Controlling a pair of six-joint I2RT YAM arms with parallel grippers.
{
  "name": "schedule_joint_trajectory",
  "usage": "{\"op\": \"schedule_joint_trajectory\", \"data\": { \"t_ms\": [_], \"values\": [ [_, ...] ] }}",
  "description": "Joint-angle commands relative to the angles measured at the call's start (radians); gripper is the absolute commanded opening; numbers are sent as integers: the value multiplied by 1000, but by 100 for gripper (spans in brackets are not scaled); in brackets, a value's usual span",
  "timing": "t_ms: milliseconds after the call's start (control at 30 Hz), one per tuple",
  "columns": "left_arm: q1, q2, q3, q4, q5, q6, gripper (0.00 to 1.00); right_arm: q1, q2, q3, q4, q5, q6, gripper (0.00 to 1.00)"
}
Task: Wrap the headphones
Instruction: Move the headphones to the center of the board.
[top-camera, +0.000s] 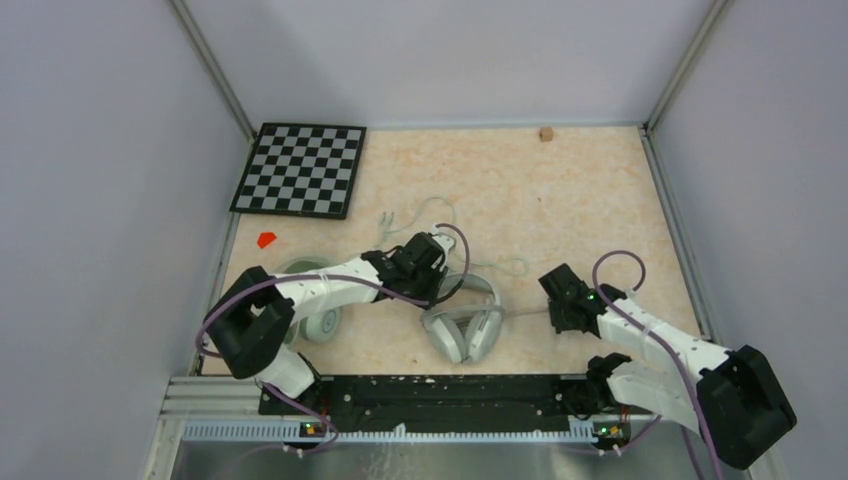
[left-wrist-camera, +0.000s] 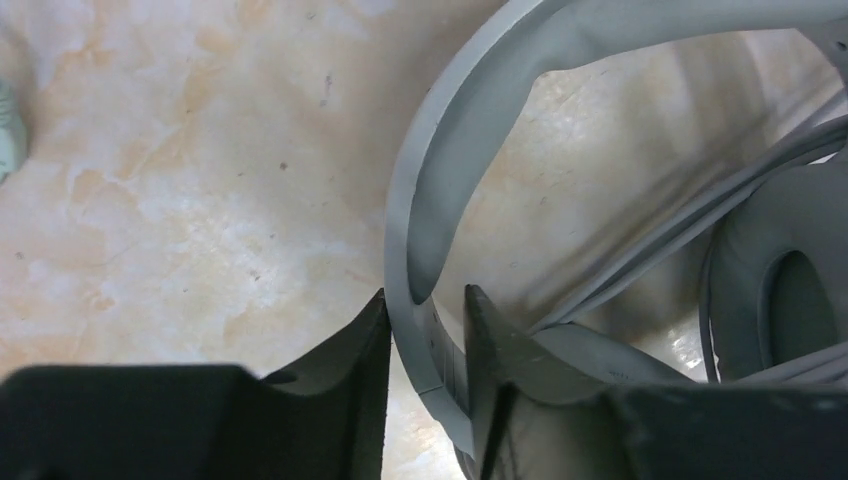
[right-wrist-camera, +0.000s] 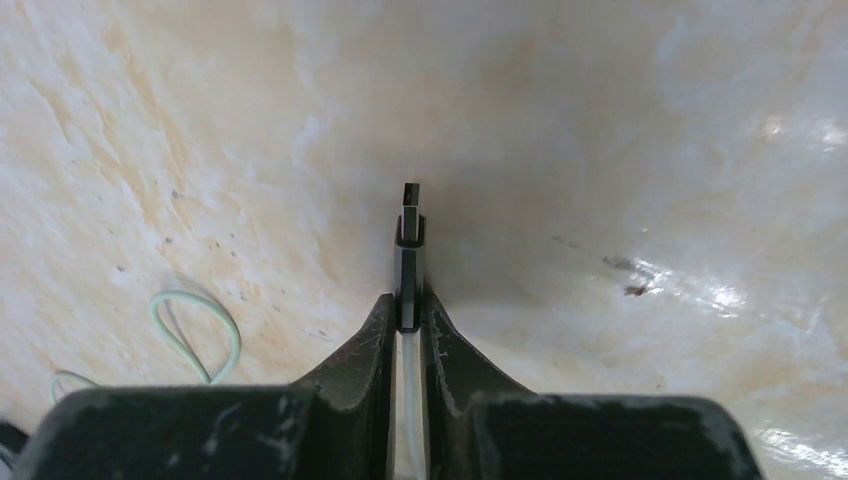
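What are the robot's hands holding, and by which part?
The left gripper pinches the white headphones by the headband; the right gripper pinches their cable's plug.

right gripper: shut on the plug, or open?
Shut. The right gripper clamps the plug. In the right wrist view both fingers press its sides with no gap, and the metal tip sticks out past them.

From above, the left arm (top-camera: 320, 285) covers most of the mint-green headset (top-camera: 322, 322) at 8 o'clock, one cup showing. The small brown object (top-camera: 546, 133) at 1 o'clock is too small to identify. The left wrist view cuts the white headset (left-wrist-camera: 460, 120) at 12 and 3 o'clock. The cord of the plug (right-wrist-camera: 408, 260) vanishes inside the right gripper (right-wrist-camera: 408, 300).
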Motion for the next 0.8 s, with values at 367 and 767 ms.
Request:
{"op": "schedule_joint_trajectory", "data": {
  "t_ms": [367, 767],
  "values": [
    [-153, 169, 192, 88, -194, -187, 14, -254, -129, -27, -221, 186, -166, 0],
    [-186, 522, 639, 16, -239, -250, 14, -556, -49, 100, -128, 278, -444, 0]
  ]
}}
